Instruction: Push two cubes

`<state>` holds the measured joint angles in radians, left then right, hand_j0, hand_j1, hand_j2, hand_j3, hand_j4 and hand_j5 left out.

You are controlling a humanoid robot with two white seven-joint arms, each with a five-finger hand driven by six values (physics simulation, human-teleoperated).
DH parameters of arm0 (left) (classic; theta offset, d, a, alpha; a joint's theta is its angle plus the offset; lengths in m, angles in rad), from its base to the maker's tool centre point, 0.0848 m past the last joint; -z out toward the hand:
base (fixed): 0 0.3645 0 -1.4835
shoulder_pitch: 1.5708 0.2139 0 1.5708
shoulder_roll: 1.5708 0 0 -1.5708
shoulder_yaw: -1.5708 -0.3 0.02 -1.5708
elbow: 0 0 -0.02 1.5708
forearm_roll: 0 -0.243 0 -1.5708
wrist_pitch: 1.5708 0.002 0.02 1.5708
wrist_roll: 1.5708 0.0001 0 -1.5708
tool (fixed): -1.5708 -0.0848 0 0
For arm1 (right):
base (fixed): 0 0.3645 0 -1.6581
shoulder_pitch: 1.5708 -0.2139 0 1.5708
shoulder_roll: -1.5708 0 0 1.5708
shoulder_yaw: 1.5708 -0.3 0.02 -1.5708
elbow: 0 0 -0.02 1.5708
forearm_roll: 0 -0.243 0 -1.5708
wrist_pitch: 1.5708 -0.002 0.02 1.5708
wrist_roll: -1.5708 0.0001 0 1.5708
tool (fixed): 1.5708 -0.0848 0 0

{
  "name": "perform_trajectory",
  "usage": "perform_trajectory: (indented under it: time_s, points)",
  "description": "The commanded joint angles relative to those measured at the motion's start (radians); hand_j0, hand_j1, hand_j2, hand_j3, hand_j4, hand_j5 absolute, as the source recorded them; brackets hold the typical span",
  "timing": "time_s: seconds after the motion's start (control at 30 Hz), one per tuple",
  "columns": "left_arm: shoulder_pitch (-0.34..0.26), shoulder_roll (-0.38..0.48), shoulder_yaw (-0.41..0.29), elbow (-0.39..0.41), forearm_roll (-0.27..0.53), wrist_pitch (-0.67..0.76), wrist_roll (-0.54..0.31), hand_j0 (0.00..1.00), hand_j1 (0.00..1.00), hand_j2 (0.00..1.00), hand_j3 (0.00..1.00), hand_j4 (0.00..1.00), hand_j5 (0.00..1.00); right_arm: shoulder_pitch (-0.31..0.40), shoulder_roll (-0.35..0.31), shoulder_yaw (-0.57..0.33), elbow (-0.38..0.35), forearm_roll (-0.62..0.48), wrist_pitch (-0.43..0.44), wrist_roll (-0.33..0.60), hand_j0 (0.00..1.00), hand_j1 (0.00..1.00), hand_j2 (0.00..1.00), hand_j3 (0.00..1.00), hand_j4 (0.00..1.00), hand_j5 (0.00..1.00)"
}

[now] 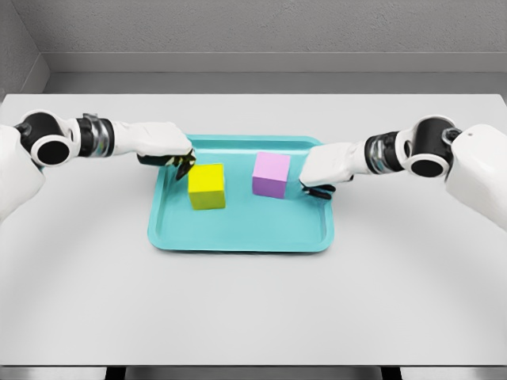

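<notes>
- A teal tray point(238, 237) lies on the light grey tabletop point(253, 309), and the two cubes stand inside it, apart from each other.
- The left hand point(162, 146) comes in from the left and reaches over the left rim of the tray at its far corner.
- Its fingers point(184, 165) are curled downward and hold nothing; their dark tips are just at the upper left edge of the yellow cube point(207, 187), touching it or very nearly, I cannot tell which.
- The yellow cube stands just to the right of the left hand, a little nearer to the robot than the fingers.
- The right hand point(329, 170) comes in from the right and is over the right rim of the tray.
- Its fingers point(317, 188) are also bent under the palm and grasp nothing.
- The purple cube point(271, 175) stands just to the left of the right hand; a narrow gap of tray shows between the cube and the fingertips.
- Both forearms lie low above the tabletop, and the two hands point toward each other with the cubes between them.
</notes>
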<state>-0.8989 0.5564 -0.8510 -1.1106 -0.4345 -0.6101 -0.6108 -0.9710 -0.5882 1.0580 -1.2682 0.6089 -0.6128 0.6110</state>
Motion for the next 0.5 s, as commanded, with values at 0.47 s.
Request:
perform_trajectory:
  time_s: [0.47]
  points:
    - [0.038, 0.143, -0.069, -0.229, 0.085, -0.001, 0.000, 0.29, 0.29, 0.29, 0.29, 0.29, 0.29, -0.095, 0.126, -0.044, 0.251, -0.001, 0.002, 0.000, 0.00, 0.00, 0.00, 0.00, 0.00, 0.00]
